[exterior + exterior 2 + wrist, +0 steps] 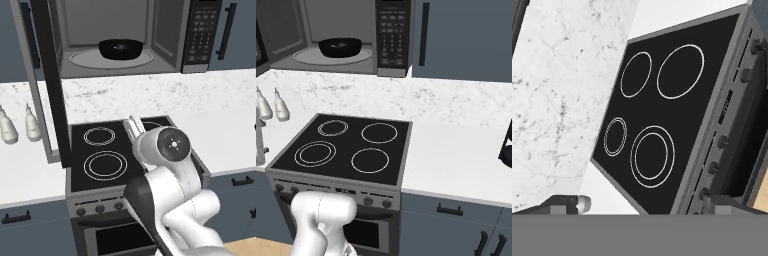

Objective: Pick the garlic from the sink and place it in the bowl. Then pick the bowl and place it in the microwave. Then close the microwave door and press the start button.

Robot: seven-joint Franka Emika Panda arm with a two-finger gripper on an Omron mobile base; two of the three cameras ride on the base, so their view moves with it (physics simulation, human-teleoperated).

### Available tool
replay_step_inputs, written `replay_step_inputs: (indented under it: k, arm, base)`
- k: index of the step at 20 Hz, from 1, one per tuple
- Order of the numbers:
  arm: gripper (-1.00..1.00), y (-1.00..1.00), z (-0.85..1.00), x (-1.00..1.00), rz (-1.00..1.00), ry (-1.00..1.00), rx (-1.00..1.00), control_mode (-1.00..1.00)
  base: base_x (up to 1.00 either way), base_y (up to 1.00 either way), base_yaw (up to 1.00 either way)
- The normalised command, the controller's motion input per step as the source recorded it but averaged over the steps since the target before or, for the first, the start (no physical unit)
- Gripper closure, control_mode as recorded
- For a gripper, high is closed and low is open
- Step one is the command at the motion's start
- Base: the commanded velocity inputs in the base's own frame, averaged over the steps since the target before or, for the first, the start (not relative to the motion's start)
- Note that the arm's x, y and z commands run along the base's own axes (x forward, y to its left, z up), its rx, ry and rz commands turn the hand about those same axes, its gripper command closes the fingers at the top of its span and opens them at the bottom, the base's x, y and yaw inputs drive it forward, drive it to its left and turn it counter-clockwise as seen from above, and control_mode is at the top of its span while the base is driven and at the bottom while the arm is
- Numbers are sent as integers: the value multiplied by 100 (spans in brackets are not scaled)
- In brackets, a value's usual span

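The microwave (120, 37) stands open above the counter, and the glossy black bowl (121, 49) sits on its round turntable (82, 59). The same bowl (340, 47) shows in the right base view, left of the keypad panel (391, 35). The microwave door (52, 85) hangs swung out to the left, seen edge-on. The garlic is hidden; I cannot tell if it lies in the bowl. The sink is out of view. My gripper (647, 204) is open with nothing between its fingertips (581, 202), held high in front of the stove.
A black four-burner cooktop (346, 145) with front knobs (368, 201) lies under my arm. Two pale bottles (7, 127) (32, 124) stand on the white counter (25, 175) at left. A black object (506, 145) sits at the counter's right edge.
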Motion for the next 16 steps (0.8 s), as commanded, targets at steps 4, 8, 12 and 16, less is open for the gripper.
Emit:
replay_step_inputs:
  k: [4,8,12,16]
  arm:
    - [-100,49,-6,-92,-16,-23,1,-100]
    - [-100,19,-57,-82,-11,-16,2,-100]
    - [-100,39,-76,-31,-12,-7,0,-100]
    - [-100,71,-93,-11,-6,-9,0,-100]
  base:
    - [0,0,0]
    - [0,0,0]
    - [0,0,0]
    - [0,0,0]
